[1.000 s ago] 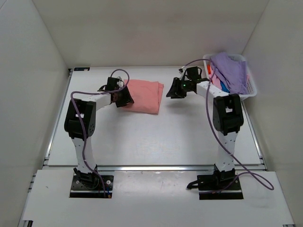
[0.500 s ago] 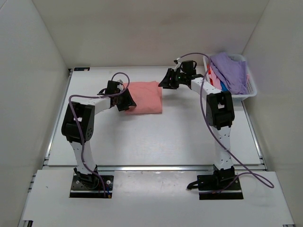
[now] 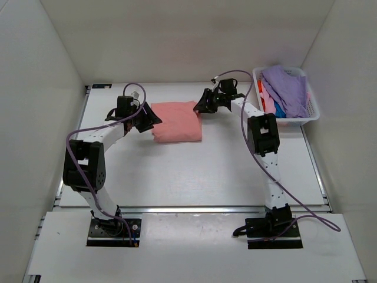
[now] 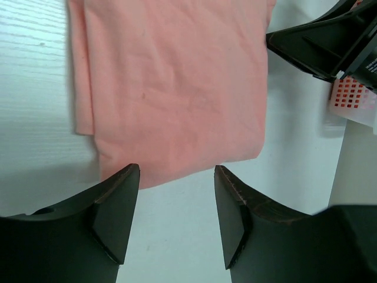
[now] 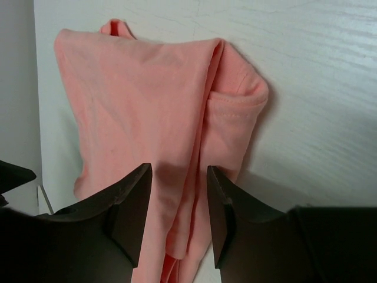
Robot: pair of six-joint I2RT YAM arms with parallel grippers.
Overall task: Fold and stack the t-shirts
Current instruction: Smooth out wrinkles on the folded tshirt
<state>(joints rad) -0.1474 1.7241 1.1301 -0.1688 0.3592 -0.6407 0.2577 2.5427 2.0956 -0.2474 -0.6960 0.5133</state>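
A folded salmon-pink t-shirt point(image 3: 177, 121) lies flat on the white table. My left gripper point(image 3: 147, 119) is open at its left edge, above the table; in the left wrist view the shirt point(image 4: 177, 82) lies just beyond the open gripper point(image 4: 177, 171), with nothing held. My right gripper point(image 3: 200, 105) is open at the shirt's far right corner; in the right wrist view its gripper point(image 5: 178, 174) hovers over the shirt's folded edge point(image 5: 194, 141). A lavender-purple t-shirt point(image 3: 287, 88) lies on top of the pile in the white basket point(image 3: 310, 115), with pink, blue and orange-red cloth under it.
The basket stands at the back right of the table against the right wall. White walls close in the table at the left, back and right. The right gripper's black body point(image 4: 324, 41) shows in the left wrist view beyond the shirt.
The left arm swung left, its gripper now at the shirt's left edge. The right gripper moved left and toward the back, to the shirt's far right corner. The shirt now lies squarer.
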